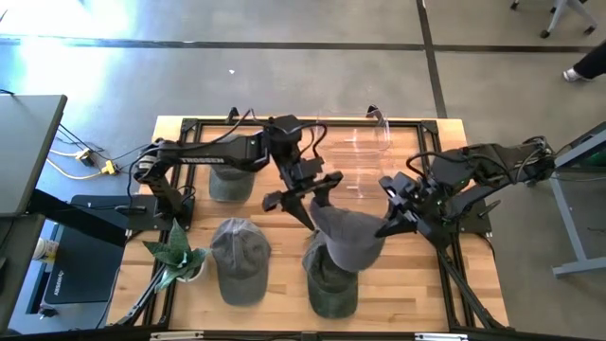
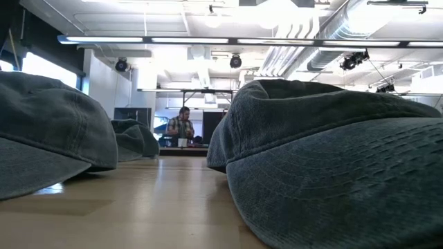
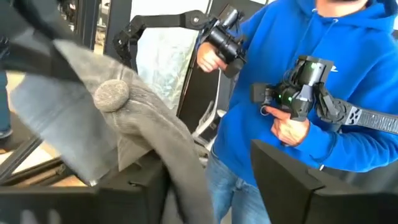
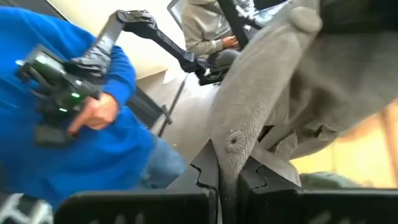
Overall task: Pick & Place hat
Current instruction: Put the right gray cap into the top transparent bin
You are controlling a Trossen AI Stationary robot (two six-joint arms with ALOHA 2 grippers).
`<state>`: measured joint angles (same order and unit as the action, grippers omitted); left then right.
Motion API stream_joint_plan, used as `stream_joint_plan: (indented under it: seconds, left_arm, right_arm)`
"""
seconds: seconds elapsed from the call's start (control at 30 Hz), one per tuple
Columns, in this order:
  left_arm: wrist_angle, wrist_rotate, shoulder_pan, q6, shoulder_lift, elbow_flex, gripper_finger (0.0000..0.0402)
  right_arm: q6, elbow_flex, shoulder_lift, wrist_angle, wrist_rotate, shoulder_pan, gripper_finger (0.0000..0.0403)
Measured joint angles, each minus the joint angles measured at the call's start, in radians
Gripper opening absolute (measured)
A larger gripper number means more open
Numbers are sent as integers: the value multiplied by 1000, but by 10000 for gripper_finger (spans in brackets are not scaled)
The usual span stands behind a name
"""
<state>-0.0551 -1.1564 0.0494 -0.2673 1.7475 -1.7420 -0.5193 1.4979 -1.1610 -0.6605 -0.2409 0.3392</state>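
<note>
A: Where is the hat?

B: The grey hat (image 1: pixel 348 237) hangs between the two arms, lifted over a darker hat (image 1: pixel 331 279) that lies on the tabletop (image 1: pixel 284 294) near its front edge. Seen from above, it droops like a cone.

A: Who has it?

B: The right pincer (image 1: pixel 396 220) is pressed together on the hat's edge; its wrist view shows cloth (image 4: pixel 292 93) squeezed between the dark fingers (image 4: pixel 249 186). The left pincer (image 1: pixel 305 210) sits at the hat's other side, by the crown. Its wrist view shows the crown button (image 3: pixel 112 93) and fabric draped over one finger (image 3: pixel 149 186), with a clear gap to the other finger, so it stands spread; I cannot tell if it grips.

A: Anything else on the tabletop?

B: Another hat (image 1: pixel 239 260) lies left of the dark one, and a fourth hat (image 1: pixel 230 182) sits farther back under the left arm. A small plant (image 1: pixel 175 254) stands at the front left, and a clear bin (image 1: pixel 355 156) is at the back.

A: People?

B: A person in a blue hoodie (image 3: pixel 323 50) stands close by, holding handheld controllers (image 3: pixel 298 93).
</note>
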Motion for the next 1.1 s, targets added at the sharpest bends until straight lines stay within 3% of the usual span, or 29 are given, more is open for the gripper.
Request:
stream_joint_plan:
  seconds: [0.17,0.27,0.47,0.67,0.9,1.1]
  left_arm:
    - [4,53,-8,-7,-10,0,150]
    - [5,136,-11,-74,-10,0,147]
    - [14,116,-11,-117,29,2,190]
    - [62,93,-29,12,50,0,207]
    - [169,123,-24,54,49,-1,179]
    - [160,127,-23,63,51,0,144]
  right_arm:
    - [92,0,0,-1,60,4,4]
    - [142,0,0,-2,75,4,4]
    - [188,0,0,-2,80,4,4]
    - [215,0,26,-1,132,4,3]
    - [215,0,62,5,168,4,2]
    - [215,0,64,-2,167,4,4]
